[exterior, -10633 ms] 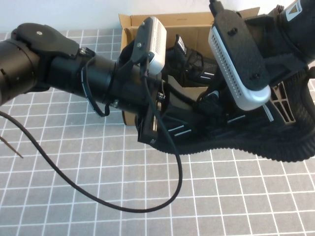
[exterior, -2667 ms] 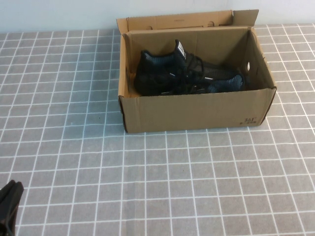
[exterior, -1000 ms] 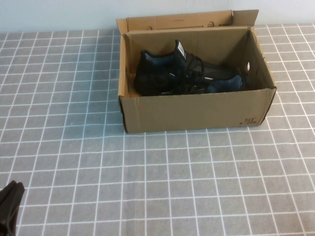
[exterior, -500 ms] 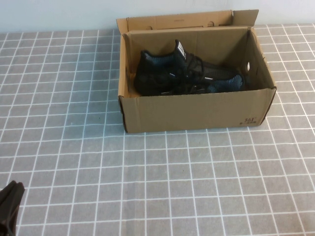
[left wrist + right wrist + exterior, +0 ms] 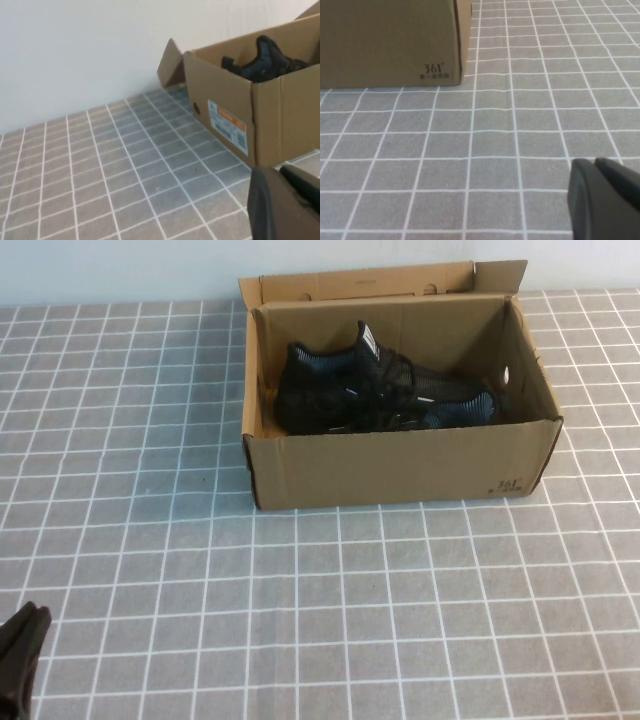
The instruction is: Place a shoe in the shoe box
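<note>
1. The shoe box (image 5: 400, 468), an open rectangular carton of brown corrugated cardboard, stands on the table (image 5: 130, 540) toward the far edge, its lid flap (image 5: 360, 282) raised against the back wall.
2. The shoe (image 5: 385, 395), a black knit lace-up sneaker with a white tongue label, lies inside the box along its length, heel toward the robot's left, below the rim. A second shoe may lie against it; the dark shapes cannot be told apart.
3. The left gripper (image 5: 285, 202) is parked low over the table near the robot, well apart from the box; its fingers appear pressed together, holding nothing.
4. The right gripper (image 5: 602, 197) is outside the high view; its wrist view places it low over the table, short of the box's printed corner. Its fingers likewise appear together and empty.
5. Judged from this layout, the placing is complete. The remaining step is to keep both arms withdrawn, clear of the thin cardboard walls, which would slide easily on the table.
6. The table surface is matte grey with a white grid. The knit upper looks soft and yielding.
</note>
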Controlling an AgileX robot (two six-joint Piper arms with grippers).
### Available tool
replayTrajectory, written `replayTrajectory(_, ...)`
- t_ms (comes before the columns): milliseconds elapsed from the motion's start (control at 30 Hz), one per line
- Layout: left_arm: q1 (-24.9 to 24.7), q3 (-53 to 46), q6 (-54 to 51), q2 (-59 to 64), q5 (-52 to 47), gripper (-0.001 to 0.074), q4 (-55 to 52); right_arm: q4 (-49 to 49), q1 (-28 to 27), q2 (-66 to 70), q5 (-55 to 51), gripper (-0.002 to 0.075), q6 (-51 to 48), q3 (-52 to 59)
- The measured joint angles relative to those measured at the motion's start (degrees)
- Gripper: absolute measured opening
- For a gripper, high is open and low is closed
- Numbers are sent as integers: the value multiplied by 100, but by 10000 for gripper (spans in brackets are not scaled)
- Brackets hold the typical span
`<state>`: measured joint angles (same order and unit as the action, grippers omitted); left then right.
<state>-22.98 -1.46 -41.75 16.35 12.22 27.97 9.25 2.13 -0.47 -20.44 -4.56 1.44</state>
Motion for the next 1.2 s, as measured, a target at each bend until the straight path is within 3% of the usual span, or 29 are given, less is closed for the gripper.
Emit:
replayTrajectory(300,1300,0,3291,-990,-1185,-1,-2873,14,0,0,0,-16,0,0)
replayTrajectory(400,1555,0,3920,-1466,-1922,-1,-3264,14,0,0,0,-16,0,0)
replayTrajectory(633,1611,0,4175,-1686,-3378,-1,-3358,14,0,0,0,-16,0,0)
replayTrajectory(1200,1611,0,4175,-1695,-3447,-1,-3348,14,0,0,0,-16,-10,0)
